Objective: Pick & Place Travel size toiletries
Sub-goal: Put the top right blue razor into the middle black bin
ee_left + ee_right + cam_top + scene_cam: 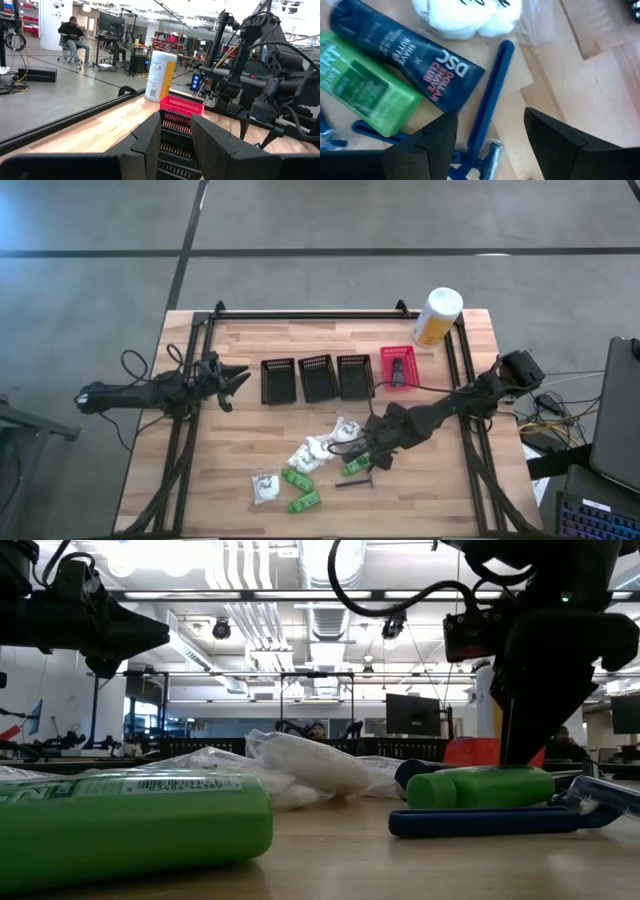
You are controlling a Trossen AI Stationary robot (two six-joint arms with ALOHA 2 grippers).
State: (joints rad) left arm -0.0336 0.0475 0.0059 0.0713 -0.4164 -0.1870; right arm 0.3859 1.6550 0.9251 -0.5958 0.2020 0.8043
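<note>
The toiletries lie in a loose cluster on the table's near middle: white clear-wrapped lumps [312, 454], green tubes [304, 502] and a dark razor [354, 482]. My right gripper [362, 452] hangs open and low over the cluster's right end. In the right wrist view its fingers [490, 120] stand on either side of a blue razor's handle [492, 90], which lies flat on the wood beside a dark blue tube [410, 60], a green tube [365, 90] and a white lump [470, 15]. My left gripper [235, 380] waits open above the table's left side, level with the baskets.
Three black mesh baskets [316, 376] and a red one [397, 366] stand in a row toward the far side. A tall white-and-yellow canister [436, 316] stands at the far right corner. Bare wood lies near the near edge. A seated person [74, 37] shows in the room beyond.
</note>
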